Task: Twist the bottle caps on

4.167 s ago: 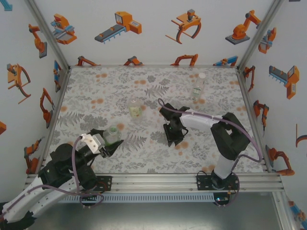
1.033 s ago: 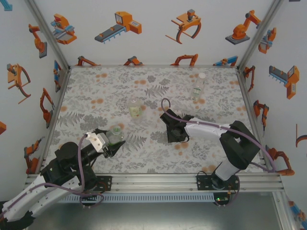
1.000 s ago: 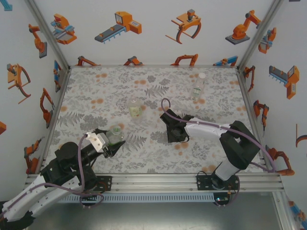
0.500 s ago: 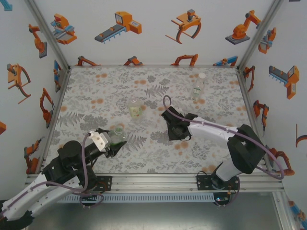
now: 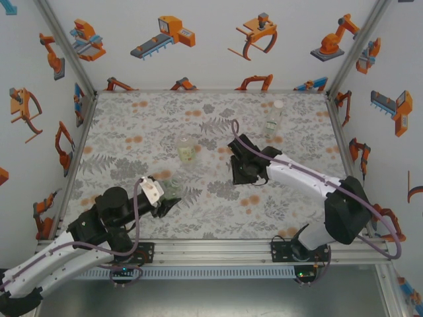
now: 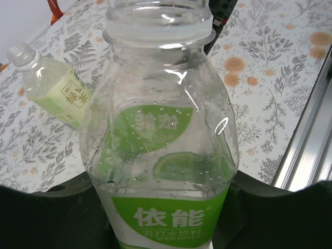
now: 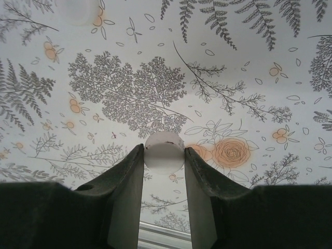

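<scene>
White-shelled left arm [image 5: 46, 264] and right arm [image 5: 299, 177], black joints [image 5: 114, 201], purple cables [image 5: 136, 211], dark claw fingers [image 7: 124, 197].

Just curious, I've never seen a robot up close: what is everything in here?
Bottles: three; green bottle in the left fingers, yellowish bottle in the middle, clear bottle, white-topped, far right.
Caps: one seen, white; cap in the right fingers.
Mat: one, grey floral with orange, under everything.
Walls: white, orange robot pictures.
Arms: two, black and white, near edge: left arm, right arm.
</scene>
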Robot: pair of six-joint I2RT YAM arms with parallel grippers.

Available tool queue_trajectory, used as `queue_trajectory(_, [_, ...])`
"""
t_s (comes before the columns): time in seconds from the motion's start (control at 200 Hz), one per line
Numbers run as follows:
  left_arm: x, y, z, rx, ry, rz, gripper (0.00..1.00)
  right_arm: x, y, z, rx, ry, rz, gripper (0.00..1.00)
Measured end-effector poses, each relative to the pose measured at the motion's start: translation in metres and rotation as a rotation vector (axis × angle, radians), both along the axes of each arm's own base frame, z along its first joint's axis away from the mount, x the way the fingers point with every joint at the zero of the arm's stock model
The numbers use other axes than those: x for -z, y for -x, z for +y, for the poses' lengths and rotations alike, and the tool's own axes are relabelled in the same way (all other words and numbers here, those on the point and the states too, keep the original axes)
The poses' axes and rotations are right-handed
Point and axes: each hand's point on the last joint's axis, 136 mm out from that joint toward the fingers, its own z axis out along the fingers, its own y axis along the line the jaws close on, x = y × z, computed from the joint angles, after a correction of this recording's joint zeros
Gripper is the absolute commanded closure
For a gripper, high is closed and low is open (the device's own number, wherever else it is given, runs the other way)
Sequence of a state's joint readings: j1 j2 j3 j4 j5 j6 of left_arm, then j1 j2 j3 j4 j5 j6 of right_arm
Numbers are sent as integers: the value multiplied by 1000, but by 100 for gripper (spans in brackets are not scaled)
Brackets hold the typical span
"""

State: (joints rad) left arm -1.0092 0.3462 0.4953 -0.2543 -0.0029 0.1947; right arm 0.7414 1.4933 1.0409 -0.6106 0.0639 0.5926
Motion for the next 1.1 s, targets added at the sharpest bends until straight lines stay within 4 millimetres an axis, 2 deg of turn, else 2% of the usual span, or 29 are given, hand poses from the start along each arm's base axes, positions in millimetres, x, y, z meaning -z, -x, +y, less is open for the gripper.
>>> queue_trajectory(0.185, [5,-1,-3,5,-17,15,100,16,-1,12,-33,4,66,79])
queue_trajectory(0.28, [10,-1,-6,13,-35,28,100,12,2,19,-52,-29,81,79])
queue_trajectory(0.345, [15,-1,-10,22,-55,44,100,3,4,27,-79,-74,82,79])
queue_trajectory(0.486, [22,-1,-22,60,-99,83,100,-41,13,46,-168,-223,41,79])
queue_trajectory(0.691, [29,5,-45,158,-156,148,100,-145,34,69,-325,-521,-110,79])
queue_trajectory(0.836, [28,12,-60,243,-170,183,100,-200,55,75,-427,-688,-189,79])
queue_trajectory(0.956, [25,16,-68,285,-170,189,100,-222,69,78,-487,-773,-199,80])
queue_trajectory(1.101, [24,15,-73,297,-171,192,100,-227,76,82,-509,-814,-170,79])
